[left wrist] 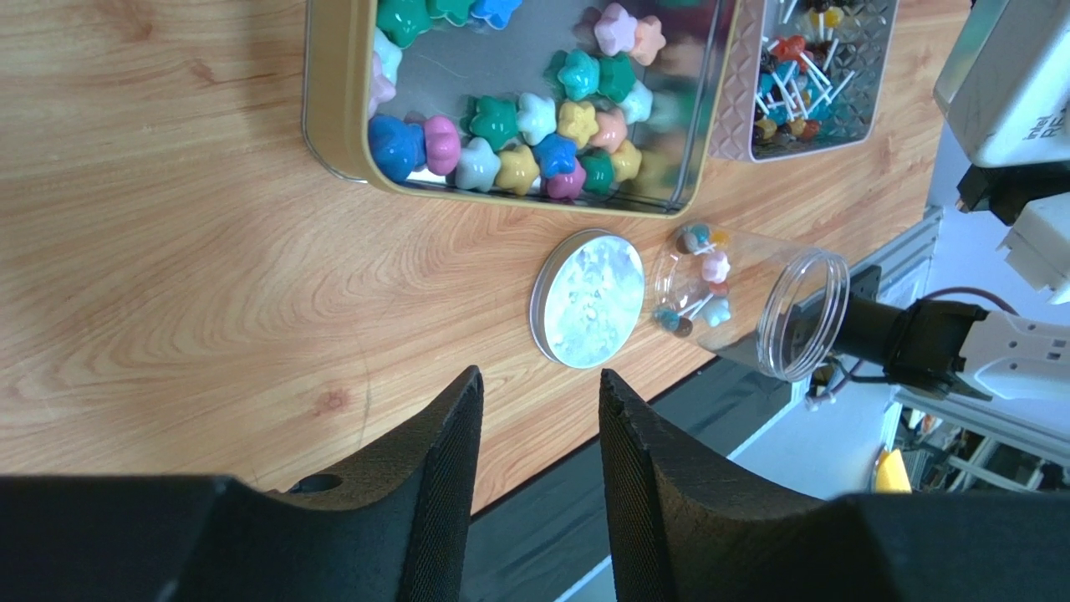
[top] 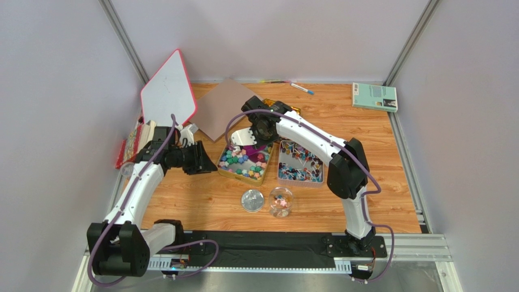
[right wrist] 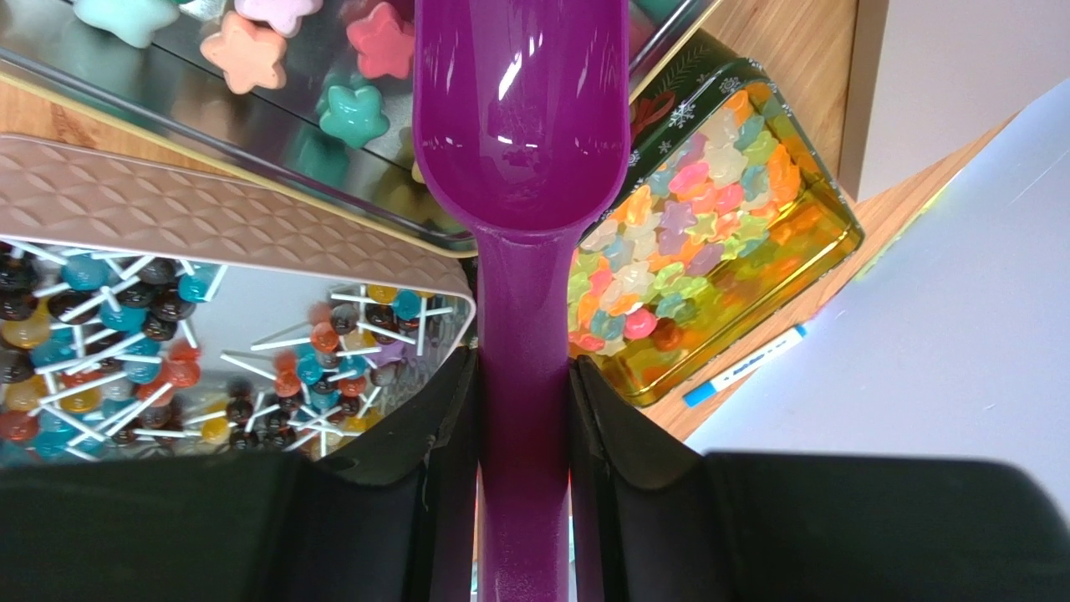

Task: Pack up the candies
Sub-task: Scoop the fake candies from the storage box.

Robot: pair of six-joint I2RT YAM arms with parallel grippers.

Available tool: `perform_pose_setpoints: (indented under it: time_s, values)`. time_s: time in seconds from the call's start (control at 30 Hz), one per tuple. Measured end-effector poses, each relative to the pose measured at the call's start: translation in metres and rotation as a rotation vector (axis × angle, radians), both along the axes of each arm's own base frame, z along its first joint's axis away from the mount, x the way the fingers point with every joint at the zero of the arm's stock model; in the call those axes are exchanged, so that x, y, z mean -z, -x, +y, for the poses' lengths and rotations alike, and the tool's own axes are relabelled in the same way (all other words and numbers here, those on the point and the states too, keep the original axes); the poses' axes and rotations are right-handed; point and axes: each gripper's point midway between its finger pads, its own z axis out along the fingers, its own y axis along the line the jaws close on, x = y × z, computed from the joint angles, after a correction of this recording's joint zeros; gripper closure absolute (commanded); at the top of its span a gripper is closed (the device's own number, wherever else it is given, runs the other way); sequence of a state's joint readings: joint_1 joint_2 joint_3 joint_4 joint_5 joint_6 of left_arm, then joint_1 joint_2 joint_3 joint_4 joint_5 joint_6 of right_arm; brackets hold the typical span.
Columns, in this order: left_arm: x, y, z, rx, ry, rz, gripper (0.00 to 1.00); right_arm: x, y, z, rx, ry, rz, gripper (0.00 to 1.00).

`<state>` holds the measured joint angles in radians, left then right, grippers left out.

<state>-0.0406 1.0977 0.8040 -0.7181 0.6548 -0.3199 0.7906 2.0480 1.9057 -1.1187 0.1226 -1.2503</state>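
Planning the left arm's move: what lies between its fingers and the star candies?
Between the left fingers and the star candies: bare table, the round silver lid and the wall of the gold tin, in the left wrist view.

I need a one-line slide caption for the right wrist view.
The right jaws clamp the purple plastic scoop over the silver metal tin of pastel star-shaped candies.

Left pincer [left wrist: 540, 391] part-open, empty; right pincer [right wrist: 521, 376] clamps scoop [right wrist: 521, 113].

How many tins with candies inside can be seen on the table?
3: a gold tin of star candies, a pink tin of lollipops beside it, a dark tin of gummies behind them. More may be hidden.
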Motion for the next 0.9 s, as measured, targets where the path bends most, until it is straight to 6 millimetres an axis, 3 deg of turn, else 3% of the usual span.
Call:
perform_pose_setpoints:
  time_s: [0.17,0.43,0.9]
  values:
    - [-0.001,-0.003,0.005,-0.027,0.006,0.000,0.55,0.007,-0.008,0.007,-0.036,0.018,0.000,1.00]
    - [-0.002,-0.006,0.010,-0.052,0.015,0.001,0.55,0.033,-0.019,0.024,-0.088,0.046,0.024,1.00]
    - [-0.002,-0.011,0.020,-0.093,0.012,-0.002,0.55,0.044,-0.021,0.047,-0.307,0.079,-0.027,1.00]
